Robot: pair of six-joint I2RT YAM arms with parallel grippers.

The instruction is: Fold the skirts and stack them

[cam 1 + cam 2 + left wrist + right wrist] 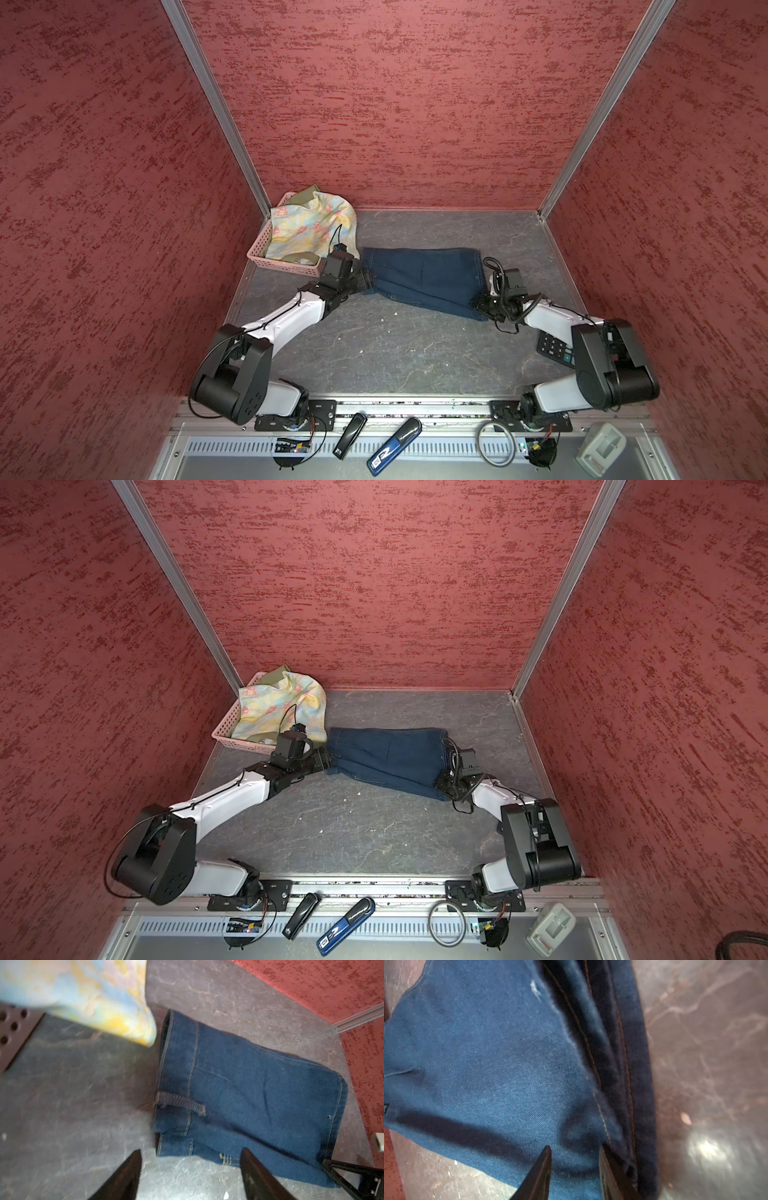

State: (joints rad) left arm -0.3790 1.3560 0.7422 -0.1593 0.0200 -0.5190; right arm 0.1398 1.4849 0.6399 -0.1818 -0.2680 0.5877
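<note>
Grey tabletop (pixel 395 353), red walls (pixel 395 104): left gripper (pixel 190 1150) gapes empty by denim skirt (pixel 424 278); right gripper (pixel 574 1146) over it, hold unclear.

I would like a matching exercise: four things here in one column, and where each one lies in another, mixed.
1 denim skirt
2 floral skirt
3 olive skirt
4 calculator

A draped over the pink basket
B near the table's right edge
C folded, in the middle of the table
D mostly hidden under another skirt

Pairs: 1-C, 2-A, 3-D, 4-B
</note>
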